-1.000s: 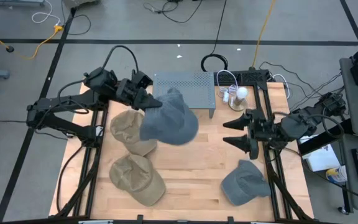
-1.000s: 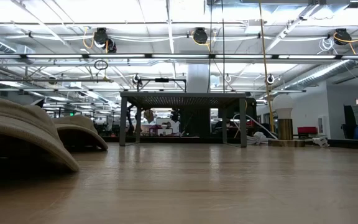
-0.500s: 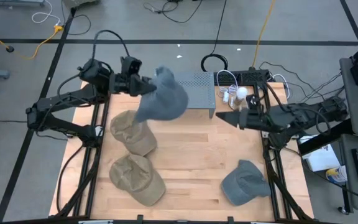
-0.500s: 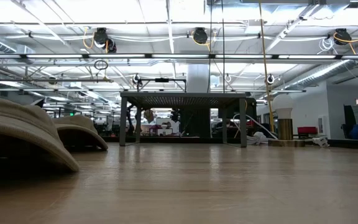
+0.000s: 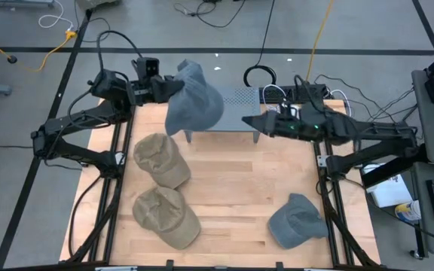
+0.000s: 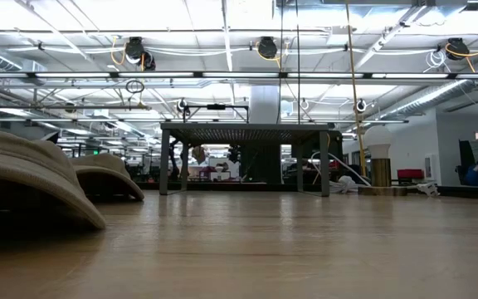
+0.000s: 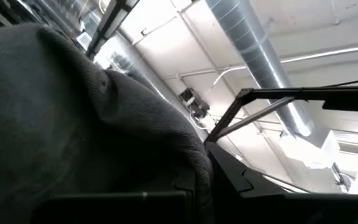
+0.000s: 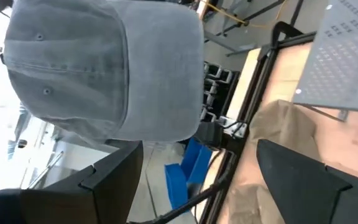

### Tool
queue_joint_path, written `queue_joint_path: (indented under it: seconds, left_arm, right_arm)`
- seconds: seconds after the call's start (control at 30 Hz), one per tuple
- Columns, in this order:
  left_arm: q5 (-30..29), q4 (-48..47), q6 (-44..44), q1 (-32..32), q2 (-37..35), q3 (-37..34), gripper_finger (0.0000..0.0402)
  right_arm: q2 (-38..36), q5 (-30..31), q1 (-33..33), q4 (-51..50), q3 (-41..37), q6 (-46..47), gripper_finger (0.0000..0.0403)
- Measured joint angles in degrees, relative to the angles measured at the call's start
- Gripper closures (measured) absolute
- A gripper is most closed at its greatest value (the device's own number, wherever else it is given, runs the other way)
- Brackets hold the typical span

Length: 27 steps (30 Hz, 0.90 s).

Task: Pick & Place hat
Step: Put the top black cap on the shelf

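Note:
A grey hat (image 5: pixel 192 102) hangs in the air over the table's far left, beside the left end of a grey perforated stand (image 5: pixel 236 105). My left gripper (image 5: pixel 166 86) is shut on it from the left. My right gripper (image 5: pixel 249 120) stands open in front of the stand and points left at the hat without touching it; its wrist view shows the hat's crown (image 8: pixel 104 68) ahead of the fingers. Two tan hats (image 5: pixel 160 158) (image 5: pixel 164 218) and a second grey hat (image 5: pixel 296 220) lie brim-down on the wooden table. Neither gripper shows in the low view. My left gripper holds the grey hat by its edge (image 5: pixel 175 84) on the side facing the arm, pinched between the shut fingers. The fingers come from the table's left, slanting upward. The hat is lifted clear, and its crown (image 7: pixel 73 124) hangs to the right of and below the fingers.
The perforated stand stands on legs at the table's far middle, also seen in the low view (image 6: pixel 247 133). White items and cables (image 5: pixel 285 113) sit to its right. Bare wood (image 5: pixel 239 181) lies in the table's middle.
My left gripper has swung toward the table's far edge and rolled, carrying the grey hat from above the upper tan hat to beside the stand's left end. My right gripper has swung from the right edge toward the far middle, rolled, and stays open.

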Motion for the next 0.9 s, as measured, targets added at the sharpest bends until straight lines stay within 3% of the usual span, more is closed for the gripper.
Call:
queue_joint_path:
  seconds: [0.33,0.67,0.9]
  left_arm:
    - [-2.6,1.69,2.61,-2.87,0.11,0.0,0.0383]
    - [-4.08,1.59,3.71,-3.97,0.09,0.0,0.0383]
    - [-4.15,1.17,3.73,-3.93,0.09,0.0,0.0383]
  right_arm:
    - [7.97,-13.44,-7.86,15.97,0.0,-2.31,0.0096]
    - [13.84,-28.49,-9.92,28.98,-0.01,0.15,0.0096]
    - [11.32,-29.27,-9.24,28.41,-0.02,1.13,0.0124]
